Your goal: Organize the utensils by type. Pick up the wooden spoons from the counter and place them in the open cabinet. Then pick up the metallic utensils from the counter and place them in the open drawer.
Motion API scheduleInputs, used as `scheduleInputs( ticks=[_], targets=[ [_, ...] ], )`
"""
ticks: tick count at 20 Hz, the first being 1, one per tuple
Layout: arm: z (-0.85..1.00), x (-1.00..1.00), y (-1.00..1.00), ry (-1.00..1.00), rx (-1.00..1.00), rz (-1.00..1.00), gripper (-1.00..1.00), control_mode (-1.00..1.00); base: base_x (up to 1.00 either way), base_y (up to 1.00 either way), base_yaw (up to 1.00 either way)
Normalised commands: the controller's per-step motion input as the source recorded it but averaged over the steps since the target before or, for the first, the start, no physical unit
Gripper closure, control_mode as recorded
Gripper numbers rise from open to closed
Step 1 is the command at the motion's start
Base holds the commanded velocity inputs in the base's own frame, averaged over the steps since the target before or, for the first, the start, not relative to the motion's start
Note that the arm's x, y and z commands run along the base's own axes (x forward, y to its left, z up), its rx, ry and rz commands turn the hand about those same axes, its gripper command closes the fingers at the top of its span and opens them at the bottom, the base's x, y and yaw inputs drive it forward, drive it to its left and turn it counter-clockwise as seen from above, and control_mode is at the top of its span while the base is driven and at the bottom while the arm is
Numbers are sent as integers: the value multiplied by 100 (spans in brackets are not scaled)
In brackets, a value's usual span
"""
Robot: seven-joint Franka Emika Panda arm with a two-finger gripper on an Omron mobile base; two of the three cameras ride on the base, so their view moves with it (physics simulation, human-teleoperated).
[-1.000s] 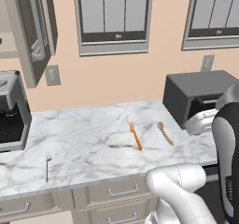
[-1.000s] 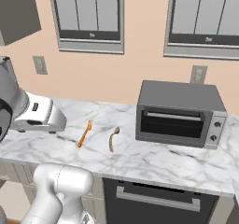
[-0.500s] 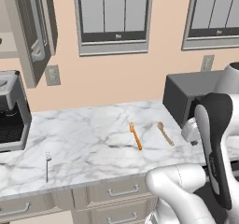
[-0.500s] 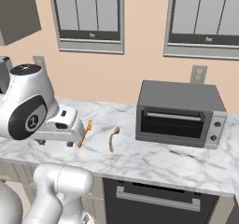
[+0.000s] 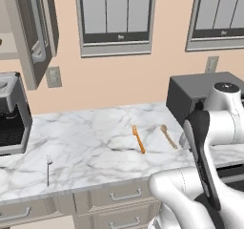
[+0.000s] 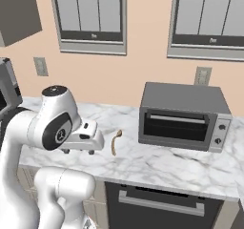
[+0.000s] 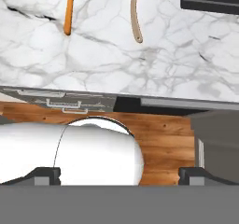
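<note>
The glossy white, rounded-link robot arm (image 5: 209, 128) has smooth cylindrical segments separated by thin seam lines. A black inset strip runs along 1 link. A round joint cap at 12 o'clock carries a dark grey ring; another bears a small circular marking.

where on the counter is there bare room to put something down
The widest bare marble on the counter lies between the coffee machine and the orange fork. It is tighter where fork, wooden spoon and toaster oven sit close.
</note>
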Motion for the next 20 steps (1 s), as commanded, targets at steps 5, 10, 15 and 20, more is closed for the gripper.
scheduleInputs(
  ticks=[5, 10, 15, 20],
  targets=[
    [-26, 75, -16, 0, 0, 0, -100, -100, 0, 0, 0],
    [-29, 47, 0, 0, 0, 1, -100, -100, 0, 0, 0],
    [-38, 51, 0, 0, 1, 2, -100, -100, 0, 0, 0],
    [-38, 66, -1, 0, 4, 0, -100, -100, 0, 0, 0]
  ],
)
